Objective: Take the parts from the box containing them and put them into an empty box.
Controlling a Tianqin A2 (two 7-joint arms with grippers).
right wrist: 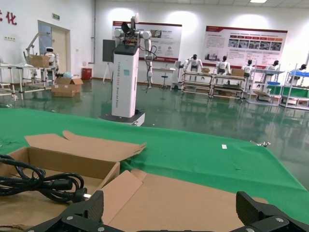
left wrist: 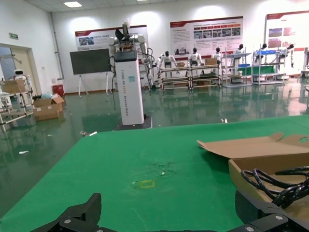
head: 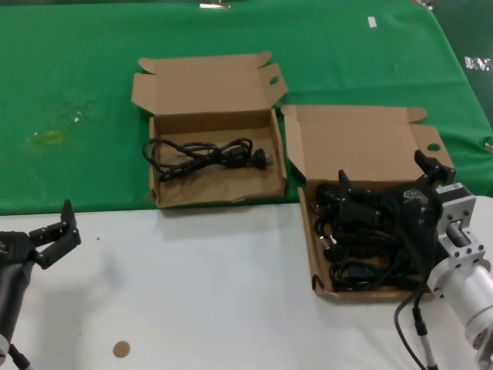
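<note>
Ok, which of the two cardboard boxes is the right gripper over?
The right-hand box, nearest the robot and piled with black cables. The right gripper hangs open above it; the other box holds one cable.

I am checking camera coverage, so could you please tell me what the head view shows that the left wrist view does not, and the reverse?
Of the two, only the head view shows the right gripper, open above the right box piled with black cables, plus the white table. Of the two, only the left wrist view shows the hall behind, with a white robot stand. Both show the left gripper, open, the green cloth and the left box holding one cable.
</note>
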